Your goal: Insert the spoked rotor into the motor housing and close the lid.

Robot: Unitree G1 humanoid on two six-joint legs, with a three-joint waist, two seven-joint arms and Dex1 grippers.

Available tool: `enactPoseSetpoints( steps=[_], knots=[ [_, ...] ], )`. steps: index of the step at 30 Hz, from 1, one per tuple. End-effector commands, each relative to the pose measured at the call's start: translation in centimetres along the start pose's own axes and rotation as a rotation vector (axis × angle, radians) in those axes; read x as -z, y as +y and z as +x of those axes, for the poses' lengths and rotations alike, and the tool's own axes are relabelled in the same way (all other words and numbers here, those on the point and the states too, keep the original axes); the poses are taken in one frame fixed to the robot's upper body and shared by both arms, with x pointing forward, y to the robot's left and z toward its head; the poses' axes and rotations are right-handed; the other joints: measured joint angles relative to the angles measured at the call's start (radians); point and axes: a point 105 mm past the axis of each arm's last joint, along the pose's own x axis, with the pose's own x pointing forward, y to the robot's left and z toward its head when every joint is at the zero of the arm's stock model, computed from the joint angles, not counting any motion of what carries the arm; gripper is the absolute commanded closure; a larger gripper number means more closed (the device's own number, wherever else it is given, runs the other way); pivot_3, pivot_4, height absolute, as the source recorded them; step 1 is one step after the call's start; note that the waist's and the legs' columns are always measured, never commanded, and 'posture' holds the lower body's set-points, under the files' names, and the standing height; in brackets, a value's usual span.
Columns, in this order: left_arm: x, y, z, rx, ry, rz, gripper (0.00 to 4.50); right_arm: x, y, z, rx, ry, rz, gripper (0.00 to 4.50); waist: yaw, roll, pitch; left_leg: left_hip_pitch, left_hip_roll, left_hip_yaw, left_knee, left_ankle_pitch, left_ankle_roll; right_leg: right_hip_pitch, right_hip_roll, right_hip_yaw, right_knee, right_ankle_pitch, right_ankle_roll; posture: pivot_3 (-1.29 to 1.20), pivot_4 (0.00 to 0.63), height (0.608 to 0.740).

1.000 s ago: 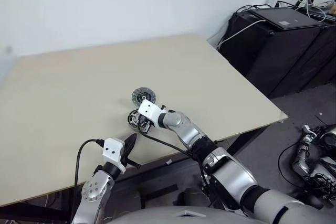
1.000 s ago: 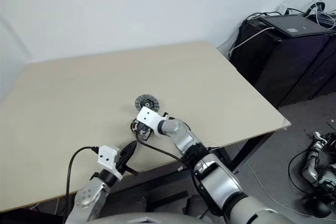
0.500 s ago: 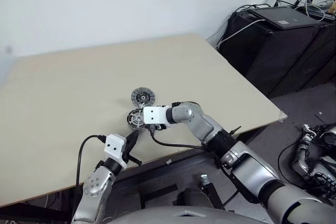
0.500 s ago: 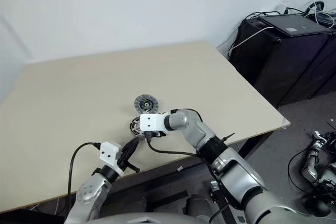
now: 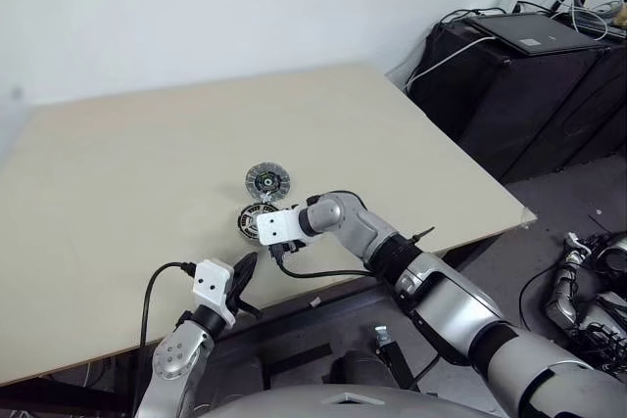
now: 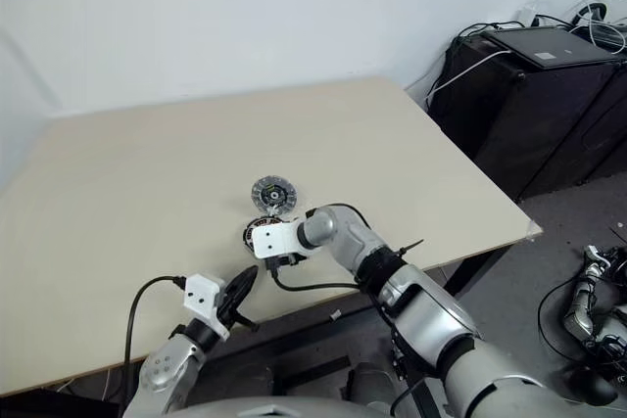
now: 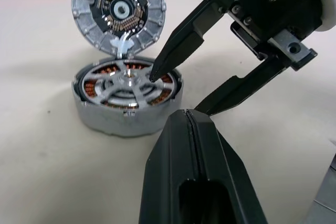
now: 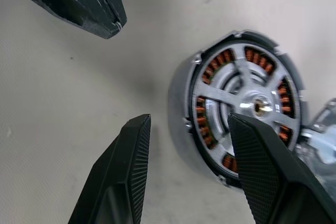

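The motor housing (image 7: 105, 116) stands on the table. The spoked rotor (image 7: 128, 83) sits inside it, silver spokes over copper windings. Just behind the housing lies the lid (image 7: 118, 11), dark face with green and white bits up. My right gripper (image 7: 176, 95) is open beside the housing, and one fingertip (image 7: 154, 74) rests at the rotor near its hub. In the right wrist view the housing (image 8: 181, 108) lies between and beyond the spread fingers (image 8: 121, 177). My left gripper (image 5: 242, 271) is shut and empty, short of the housing near the table's front edge.
The tan table (image 5: 147, 144) ends close behind my grippers at its front edge. A black cabinet (image 5: 529, 95) with a laptop and cables stands off the table's right side. Metal parts and cables (image 5: 578, 291) lie on the floor at the right.
My right gripper has opened and its wrist has rolled, so it now points leftward at the housing. The left gripper stays shut in about the same place.
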Motion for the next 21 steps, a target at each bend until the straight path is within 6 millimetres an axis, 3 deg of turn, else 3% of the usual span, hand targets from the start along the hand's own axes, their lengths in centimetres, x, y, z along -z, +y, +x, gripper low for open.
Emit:
enactPoseSetpoints(
  steps=[1, 6, 12, 14, 21],
  knots=[
    [-1.6, 0.0, 0.2, -0.009, -0.065, 0.014, 4.50, -0.6, -1.1, -0.2, 0.021, -0.002, -0.036, 1.99, 0.000, 0.000, 0.000, 0.000, 0.000, 0.000, 0.000, 0.000, 0.000, 0.000, 0.000, 0.000, 0.000, 0.000, 0.000, 0.00, 0.000, 0.740],
    [-1.7, 0.0, 0.1, -0.016, -0.067, 0.010, 4.50, 0.1, -1.2, 0.1, 0.014, 0.029, -0.017, 1.99, -0.001, 0.000, 0.000, 0.000, 0.000, 0.000, 0.000, 0.000, 0.000, 0.000, 0.000, 0.000, 0.001, 0.000, 0.000, 0.00, 0.000, 0.740],
    [-1.7, 0.0, 0.2, -0.020, -0.070, 0.009, 4.50, 0.6, -1.1, 0.1, 0.013, 0.040, -0.009, 3.92, -0.003, 0.000, -0.001, 0.002, 0.000, 0.000, 0.000, 0.000, 0.000, 0.000, 0.000, 0.000, 0.004, -0.001, -0.001, 0.00, 0.000, 0.740],
    [-1.7, 0.0, 0.2, -0.018, -0.068, 0.008, 4.50, 0.6, -1.1, 0.1, 0.015, 0.038, -0.003, 4.35, -0.003, 0.000, 0.000, 0.003, 0.000, 0.000, 0.002, 0.000, 0.000, 0.000, 0.000, 0.000, 0.008, -0.001, -0.002, 0.00, 0.000, 0.740],
    [-1.7, 0.0, 0.6, -0.005, -0.066, 0.008, 4.50, 0.6, -1.3, -0.2, 0.040, 0.023, 0.010, 4.39, 0.000, 0.001, 0.000, 0.003, 0.000, -0.001, 0.003, 0.000, 0.000, -0.002, 0.000, 0.000, 0.012, -0.002, -0.003, 0.00, 0.000, 0.740]
  ],
)
